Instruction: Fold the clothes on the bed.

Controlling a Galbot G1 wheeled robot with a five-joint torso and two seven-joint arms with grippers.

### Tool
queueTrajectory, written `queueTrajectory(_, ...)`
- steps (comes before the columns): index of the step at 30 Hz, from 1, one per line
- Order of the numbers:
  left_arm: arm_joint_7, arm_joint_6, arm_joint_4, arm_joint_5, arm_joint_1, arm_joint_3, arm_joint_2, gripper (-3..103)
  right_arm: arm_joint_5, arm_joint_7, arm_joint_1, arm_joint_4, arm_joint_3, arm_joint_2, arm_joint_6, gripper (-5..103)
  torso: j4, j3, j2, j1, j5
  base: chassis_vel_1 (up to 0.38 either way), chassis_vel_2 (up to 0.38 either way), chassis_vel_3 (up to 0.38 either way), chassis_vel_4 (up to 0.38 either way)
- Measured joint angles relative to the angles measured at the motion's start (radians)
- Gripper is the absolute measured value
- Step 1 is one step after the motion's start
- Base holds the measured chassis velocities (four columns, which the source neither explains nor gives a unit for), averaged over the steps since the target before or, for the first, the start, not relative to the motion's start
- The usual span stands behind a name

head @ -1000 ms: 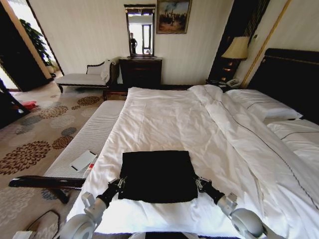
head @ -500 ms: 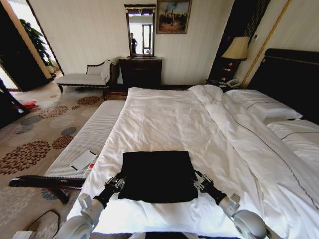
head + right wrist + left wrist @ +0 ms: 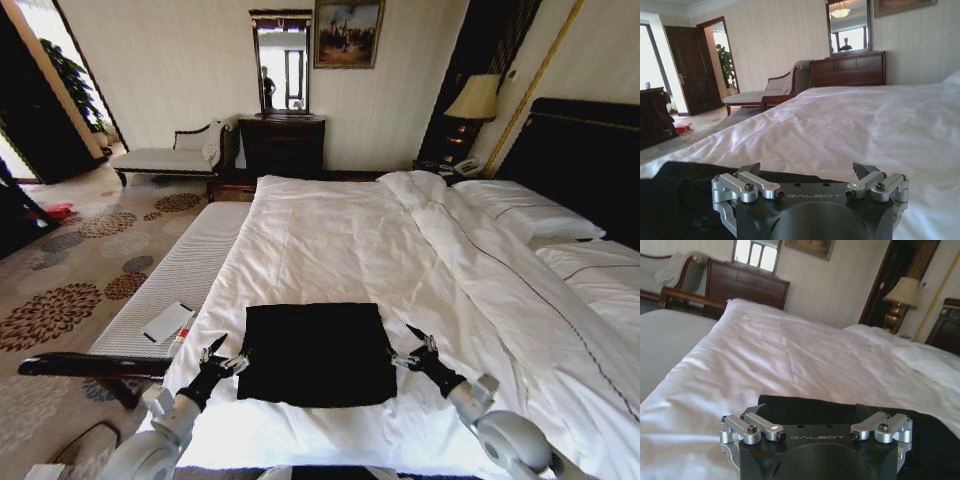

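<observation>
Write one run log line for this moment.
left gripper: open, beside shirt | right gripper: open, beside shirt | black soft-fabric T-shirt: folded rectangle on white bed

Both arms are reaching forward and low, elbows tucked in near the body. The left tool [image 3: 219,354] is sitting with its fingers spread wide apart, and the right tool [image 3: 421,345] is mirroring it, fingers splayed open too, gripping nothing.
</observation>
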Motion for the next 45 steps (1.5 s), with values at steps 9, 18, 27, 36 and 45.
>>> queueTrajectory(9, -0.15, 0.133, 0.111, -0.143, -0.308, 0.143, 0.041, 100, 0.301, 0.085, 0.378, -0.159, -0.254, -0.087, -0.146, 100, -0.0001, 0.0, 0.0, 0.0, -0.0002, 0.0, 0.0, 0.0, 0.0)
queueTrajectory(18, -0.18, 0.185, 0.231, -0.361, -0.494, 0.189, 0.075, 100, 0.448, 0.051, 0.606, -0.326, -0.416, -0.143, -0.2, 100, 0.0001, 0.0, 0.0, 0.0, 0.0, 0.0, 0.0, 0.0, 0.0)
queueTrajectory(27, -0.183, 0.235, 0.322, -0.45, -0.602, 0.235, 0.091, 100, 0.445, 0.052, 0.655, -0.418, -0.442, -0.129, -0.205, 100, -0.0001, 0.0, 0.0, 0.0, 0.0002, 0.0, 0.0, 0.0, 0.0)
queueTrajectory(36, -0.166, 0.269, 0.441, -0.441, -0.685, 0.331, 0.091, 102, 0.424, 0.061, 0.643, -0.429, -0.436, -0.119, -0.205, 100, -0.0003, 0.0, 0.0, 0.0, 0.0002, 0.0, 0.0, 0.0, 0.0)
queueTrajectory(45, -0.152, 0.273, 0.471, -0.404, -0.714, 0.396, 0.042, 99, 0.42, 0.076, 0.638, -0.417, -0.432, -0.124, -0.205, 100, -0.0002, 0.0, 0.0, 0.0, -0.0001, 0.0, 0.0, 0.0, 0.0)
